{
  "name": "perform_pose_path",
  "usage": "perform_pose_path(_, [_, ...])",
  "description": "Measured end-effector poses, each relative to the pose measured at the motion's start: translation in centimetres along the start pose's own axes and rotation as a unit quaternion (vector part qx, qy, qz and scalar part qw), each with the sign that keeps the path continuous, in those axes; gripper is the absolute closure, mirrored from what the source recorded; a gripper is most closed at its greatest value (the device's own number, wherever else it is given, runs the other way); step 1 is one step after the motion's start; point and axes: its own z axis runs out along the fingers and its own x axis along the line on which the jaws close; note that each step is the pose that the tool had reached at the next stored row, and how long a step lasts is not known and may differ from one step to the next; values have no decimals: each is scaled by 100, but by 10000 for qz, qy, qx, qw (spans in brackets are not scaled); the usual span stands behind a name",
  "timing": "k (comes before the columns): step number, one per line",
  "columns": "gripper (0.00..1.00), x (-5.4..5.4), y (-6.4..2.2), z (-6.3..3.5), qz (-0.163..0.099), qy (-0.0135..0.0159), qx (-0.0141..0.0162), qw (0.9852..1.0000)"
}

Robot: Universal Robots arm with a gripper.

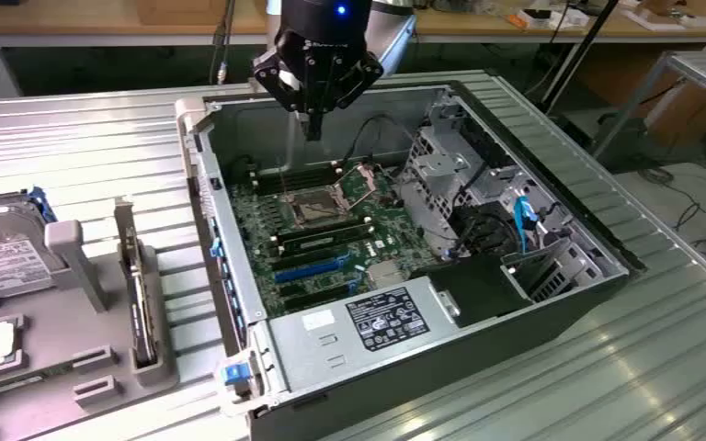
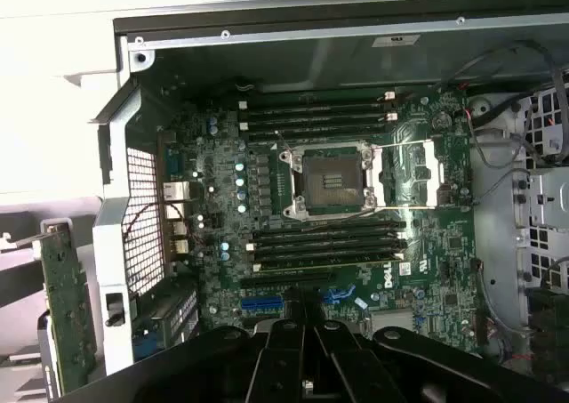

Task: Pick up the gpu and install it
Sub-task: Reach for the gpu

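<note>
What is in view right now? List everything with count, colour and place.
computer case: one, dark grey, open, lying on the table
motherboard: one, green, inside the case
CPU socket: one, silver frame, middle of the motherboard
power supply: one, silver with a black label, near end of the case
gpu: one, green, standing on edge in the tray, outside the case
hard drive: one, silver, labelled, on the tray at the exterior view's far left
tray: one, grey, beside the case
table: one, silver, slatted
hand: one, black, above the motherboard, shut, holding nothing
</note>
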Motion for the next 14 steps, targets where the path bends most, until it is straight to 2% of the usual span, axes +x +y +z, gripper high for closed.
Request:
perform_pose_path(11, [89, 4, 0, -1, 0, 0, 0, 10000])
perform_pose_path(14, [89, 49, -4, -1, 0, 0, 0, 10000])
